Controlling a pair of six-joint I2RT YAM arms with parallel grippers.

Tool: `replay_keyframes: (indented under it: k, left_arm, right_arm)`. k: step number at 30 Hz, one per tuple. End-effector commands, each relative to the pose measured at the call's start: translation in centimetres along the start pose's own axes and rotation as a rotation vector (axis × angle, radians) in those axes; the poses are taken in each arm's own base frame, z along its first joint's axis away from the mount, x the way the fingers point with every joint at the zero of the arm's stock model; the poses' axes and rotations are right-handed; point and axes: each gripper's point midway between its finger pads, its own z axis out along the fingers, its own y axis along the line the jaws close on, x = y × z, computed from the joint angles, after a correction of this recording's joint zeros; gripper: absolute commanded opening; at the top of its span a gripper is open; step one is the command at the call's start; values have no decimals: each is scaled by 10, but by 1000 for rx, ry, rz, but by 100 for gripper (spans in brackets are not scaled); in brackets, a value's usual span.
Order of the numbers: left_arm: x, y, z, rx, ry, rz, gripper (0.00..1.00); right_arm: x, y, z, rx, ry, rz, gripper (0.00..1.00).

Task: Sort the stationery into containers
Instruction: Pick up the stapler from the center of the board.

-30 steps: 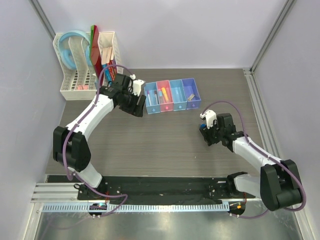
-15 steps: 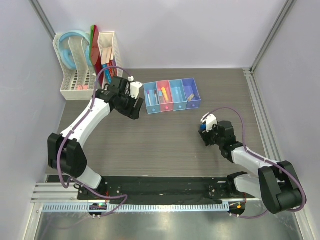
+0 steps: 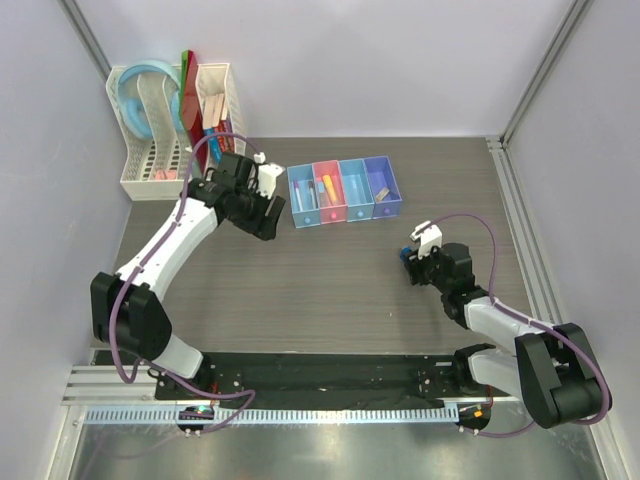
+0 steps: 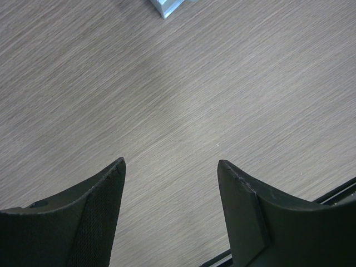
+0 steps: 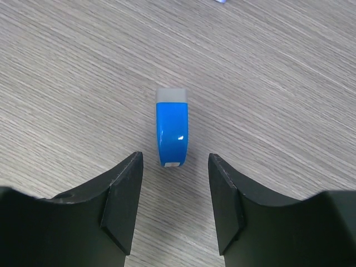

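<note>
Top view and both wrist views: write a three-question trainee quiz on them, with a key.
1. True or false: the right gripper is shut on the blue block.
2. How many bins are in the row of bins? A two, B four, C six.
3. What does the left gripper hold?
Key: 1 false, its fingers stand apart from the block, which lies on the table; 2 B; 3 nothing, it is open.

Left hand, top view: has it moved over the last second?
Yes. The left hand has moved only slightly to the left, and is still close to the left end of the row of bins.
</note>
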Motion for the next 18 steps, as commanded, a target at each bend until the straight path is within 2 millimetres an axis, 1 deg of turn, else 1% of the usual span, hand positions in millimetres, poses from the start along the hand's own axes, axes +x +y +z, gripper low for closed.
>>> replay_keyframes:
  k: [1, 5, 8, 10, 11, 13, 18]
  left_arm:
    - [-18, 3, -18, -14, -54, 23, 68]
    - [-20, 3, -19, -13, -58, 26, 68]
    - [-20, 3, -19, -13, -55, 25, 68]
    - [-19, 2, -19, -11, -54, 27, 68]
    - [-19, 2, -19, -11, -56, 28, 68]
    - [-17, 2, -19, -10, -50, 32, 68]
    - [-17, 2, -17, -7, -49, 30, 68]
  right_arm:
    - [-25, -10, 3, 40, -82, 30, 55]
    - [-24, -8, 7, 23, -60, 32, 56]
    - [-22, -7, 10, 16, -37, 38, 56]
    - [-18, -6, 12, 8, -9, 45, 56]
    - [-20, -7, 13, 9, -13, 47, 56]
    - [-19, -6, 14, 6, -6, 47, 56]
    - [-18, -8, 18, 15, 11, 54, 54]
